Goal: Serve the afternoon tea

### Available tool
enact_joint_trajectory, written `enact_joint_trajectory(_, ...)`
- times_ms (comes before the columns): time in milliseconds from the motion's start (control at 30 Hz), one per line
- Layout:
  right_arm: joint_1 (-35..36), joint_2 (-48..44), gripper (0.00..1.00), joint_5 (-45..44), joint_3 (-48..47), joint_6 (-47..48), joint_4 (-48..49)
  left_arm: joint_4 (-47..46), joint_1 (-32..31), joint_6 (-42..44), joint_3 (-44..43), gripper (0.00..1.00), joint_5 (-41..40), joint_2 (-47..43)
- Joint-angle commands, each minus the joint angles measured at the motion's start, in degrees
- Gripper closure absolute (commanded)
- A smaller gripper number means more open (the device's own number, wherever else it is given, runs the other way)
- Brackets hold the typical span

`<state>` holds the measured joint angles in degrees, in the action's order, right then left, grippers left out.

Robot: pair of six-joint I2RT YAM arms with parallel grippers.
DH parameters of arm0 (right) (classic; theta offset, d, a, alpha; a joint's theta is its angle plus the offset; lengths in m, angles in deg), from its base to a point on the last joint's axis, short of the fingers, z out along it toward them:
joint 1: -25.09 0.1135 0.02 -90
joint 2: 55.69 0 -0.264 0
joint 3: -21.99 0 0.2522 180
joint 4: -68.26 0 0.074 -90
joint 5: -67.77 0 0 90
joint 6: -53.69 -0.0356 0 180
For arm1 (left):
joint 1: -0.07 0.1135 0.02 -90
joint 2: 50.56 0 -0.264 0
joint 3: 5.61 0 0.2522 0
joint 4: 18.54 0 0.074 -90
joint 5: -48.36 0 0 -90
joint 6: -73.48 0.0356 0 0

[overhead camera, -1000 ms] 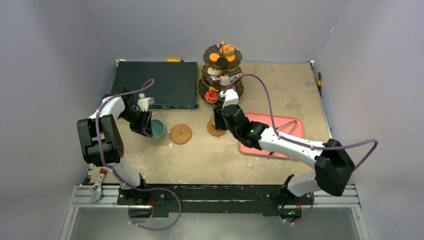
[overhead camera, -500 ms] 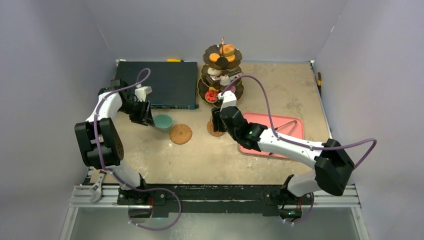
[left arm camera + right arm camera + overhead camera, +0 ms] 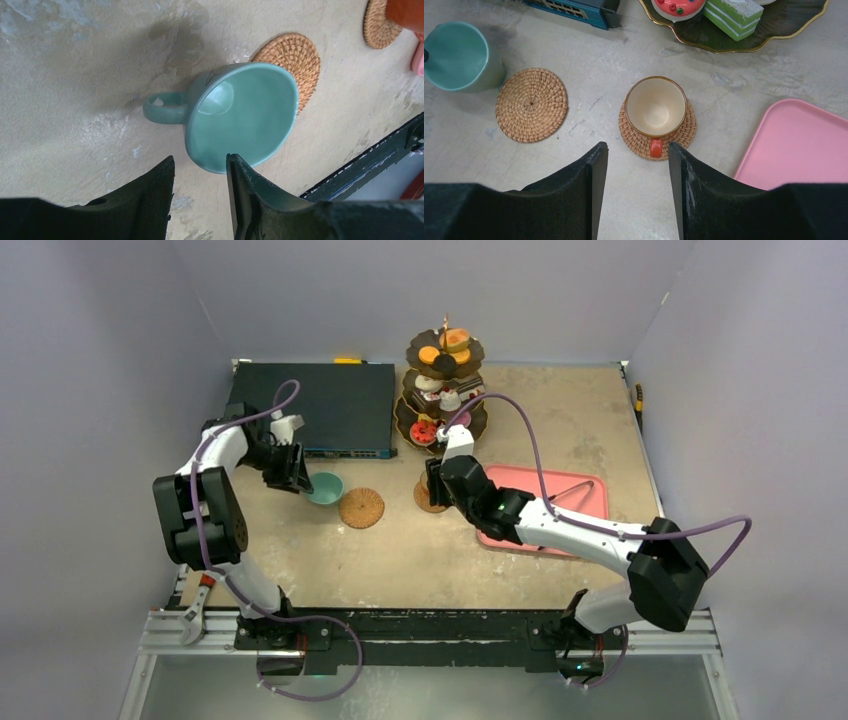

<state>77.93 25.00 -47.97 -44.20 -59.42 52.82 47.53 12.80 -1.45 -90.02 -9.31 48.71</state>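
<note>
Overhead view: you look down on the whole table [image 3: 560, 430] from above its near edge. Left wrist: close over the teal cup [image 3: 245, 115]. Right wrist: higher, sharing that cup and the bare coaster [image 3: 531, 105].

A: Where can we pass near the teal cup [image 3: 245, 115]?
B: Bare table [image 3: 420, 550] lies open on our near side; the dark box [image 3: 320, 405] walls off the far side.
A: And around the tan cup [image 3: 655, 106]?
B: The tiered stand [image 3: 440, 390] crowds it behind, the pink tray [image 3: 804, 145] to our right; toward the empty coaster [image 3: 531, 105] we have room.
</note>
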Motion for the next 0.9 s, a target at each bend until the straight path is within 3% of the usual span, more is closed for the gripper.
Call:
enact_joint_trajectory(0,0.2,-0.4,0.50,0.5,0.4,-0.5,1.5,-2.8,-0.3,-1.9,1.9,0.59,-1.5,1.0)
enact_joint_trajectory(133,0.2,-0.6,0.51,0.7,0.5,-0.6,1.5,-3.9,-0.4,-2.0,2.0,0.70,-3.1,2.2)
enact_joint_trajectory(367,0.2,-0.5,0.54,1.4,0.6,-1.0,1.5,-1.2,-0.5,1.6,-3.5,1.00,-4.5,3.8)
enact_joint_trajectory(633,0.3,0.3,0.55,3.4,0.3,-1.1,3.6,7.7,-1.7,12.7,-11.7,1.00,-5.9,8.7)
enact_joint_trajectory(867,1.1,1.5,0.56,7.2,1.1,-1.6,6.8,19.7,-8.0,34.9,-15.9,1.00,-10.7,9.9)
